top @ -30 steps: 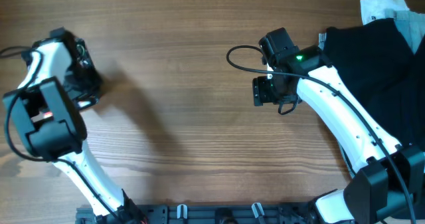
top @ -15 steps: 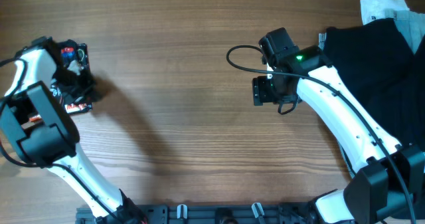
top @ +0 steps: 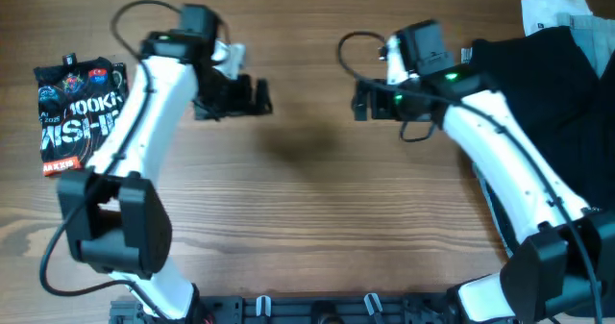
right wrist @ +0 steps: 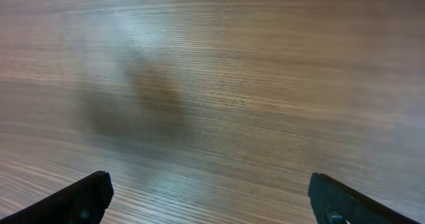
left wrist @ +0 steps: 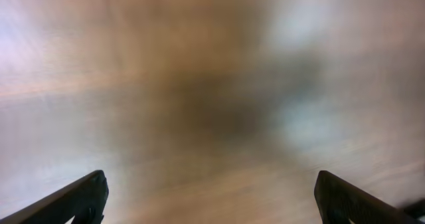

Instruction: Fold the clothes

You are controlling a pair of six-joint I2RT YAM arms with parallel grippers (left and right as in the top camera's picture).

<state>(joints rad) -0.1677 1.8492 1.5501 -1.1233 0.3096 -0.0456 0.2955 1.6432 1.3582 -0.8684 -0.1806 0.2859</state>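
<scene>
Left hand (top: pixel 261 97) and right hand (top: pixel 356 101) gape wide, empty; the black clothes (top: pixel 538 74) at the tabletop (top: pixel 317 218) right edge, judged soft and limp, are best pinched by a hem.

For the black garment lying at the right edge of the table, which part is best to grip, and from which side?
Probably grip the black garment at its left edge, which lies exposed on the table, closest to the right end effector. Come from the left, low, with the end effector open across that edge; the rest runs out of view to the right.
</scene>
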